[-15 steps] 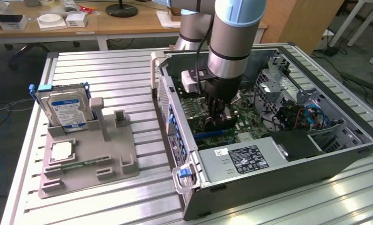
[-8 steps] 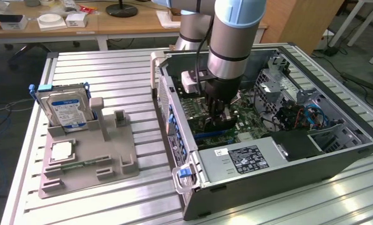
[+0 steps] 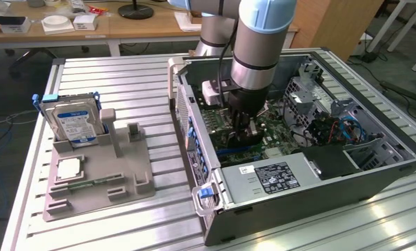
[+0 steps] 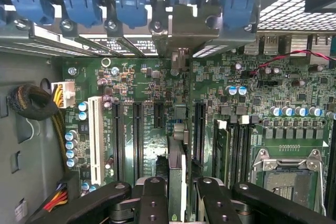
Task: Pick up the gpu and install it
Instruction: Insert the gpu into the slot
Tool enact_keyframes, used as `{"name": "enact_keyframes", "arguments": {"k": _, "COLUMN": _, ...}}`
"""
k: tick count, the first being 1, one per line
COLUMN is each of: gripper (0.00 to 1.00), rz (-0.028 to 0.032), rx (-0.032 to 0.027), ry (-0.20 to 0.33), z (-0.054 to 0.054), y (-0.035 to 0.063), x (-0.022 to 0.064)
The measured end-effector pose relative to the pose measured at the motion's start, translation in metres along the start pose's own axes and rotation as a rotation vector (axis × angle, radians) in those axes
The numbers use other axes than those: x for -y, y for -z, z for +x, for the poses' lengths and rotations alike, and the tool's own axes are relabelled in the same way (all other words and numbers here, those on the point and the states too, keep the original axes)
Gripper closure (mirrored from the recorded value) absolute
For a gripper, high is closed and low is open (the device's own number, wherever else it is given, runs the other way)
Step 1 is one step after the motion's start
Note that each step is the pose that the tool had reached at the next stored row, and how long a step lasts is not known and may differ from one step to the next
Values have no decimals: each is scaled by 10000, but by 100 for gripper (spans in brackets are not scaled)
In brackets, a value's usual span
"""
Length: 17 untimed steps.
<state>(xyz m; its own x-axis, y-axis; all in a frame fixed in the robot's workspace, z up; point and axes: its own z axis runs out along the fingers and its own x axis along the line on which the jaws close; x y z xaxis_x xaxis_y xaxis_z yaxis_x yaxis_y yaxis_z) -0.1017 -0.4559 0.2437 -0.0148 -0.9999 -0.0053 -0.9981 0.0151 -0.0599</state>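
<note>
The arm reached down into the open computer case (image 3: 375,157), which lay on its side on the slatted metal bench (image 3: 124,219), toward the bench's edge on the exterior view's right. The gripper (image 4: 177,195) stood partly open, its black fingers (image 4: 152,198) closed on either side of the gpu (image 4: 177,166), which it held edge-on between them. The card hung upright over the green motherboard (image 4: 220,108), in line with the row of black expansion slots (image 4: 137,135) and between two of them; whether its lower edge touched a slot could not be told. Seen from the wrist it was a thin dark slab with a grey edge, its silver bracket (image 4: 179,59) pointing at the case's rear wall with the blue latches (image 4: 128,9). In the exterior view the gripper hid most of the card. Near the bench's opposite edge, a grey fixture tray (image 3: 135,183) carried an upright hard drive (image 3: 72,123).
</note>
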Motion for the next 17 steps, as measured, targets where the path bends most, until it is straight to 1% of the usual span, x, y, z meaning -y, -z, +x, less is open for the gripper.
{"name": "enact_keyframes", "arguments": {"k": 6, "gripper": 74, "rz": 0, "rx": 3, "ry": 0, "z": 0, "y": -1, "x": 0}}
{"name": "enact_keyframes", "arguments": {"k": 9, "gripper": 74, "rz": 2, "rx": 5, "ry": -1, "z": 0, "y": -23, "x": -1}}
{"name": "enact_keyframes", "arguments": {"k": 17, "gripper": 74, "rz": 0, "rx": 3, "ry": 0, "z": 0, "y": -23, "x": -2}}
